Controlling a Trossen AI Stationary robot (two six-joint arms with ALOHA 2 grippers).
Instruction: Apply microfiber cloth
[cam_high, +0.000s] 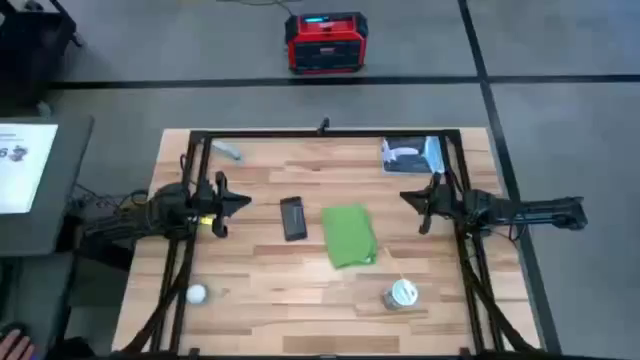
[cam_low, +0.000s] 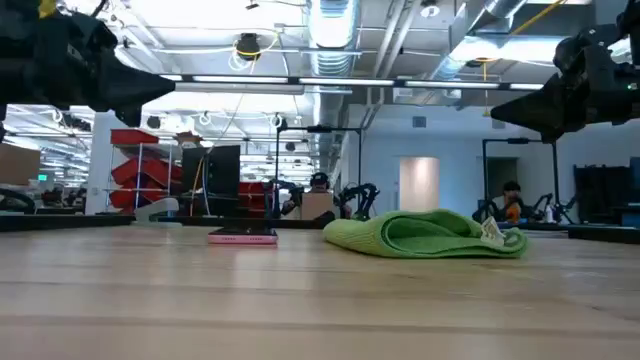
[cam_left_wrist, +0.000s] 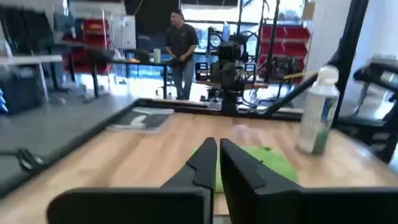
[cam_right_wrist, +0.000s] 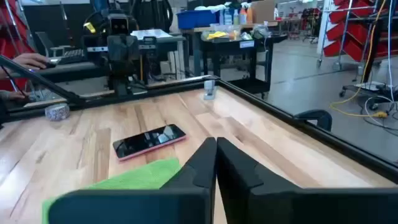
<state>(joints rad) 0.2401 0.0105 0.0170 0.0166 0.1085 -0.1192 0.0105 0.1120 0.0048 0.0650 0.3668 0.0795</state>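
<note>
— Where is the microfiber cloth (cam_high: 350, 236) found?
— Folded near the middle of the surface (cam_high: 270, 290), just beside a black phone (cam_high: 293, 218).
— And the fingers?
— The left gripper (cam_high: 222, 208) near the left edge and the right gripper (cam_high: 424, 206) near the right edge are raised, each pair pressed together, nothing held.
— Anything unclear?
— A white-capped container (cam_high: 402, 294) near the front edge is blurred.

The microfiber cloth (cam_high: 350, 236) is bright green and folded into a rough rectangle (thick, soft layers show from the low view, with a small white tag at one end), lying flat near the middle of the wooden tabletop (cam_high: 300, 290), nothing touching it.
</note>
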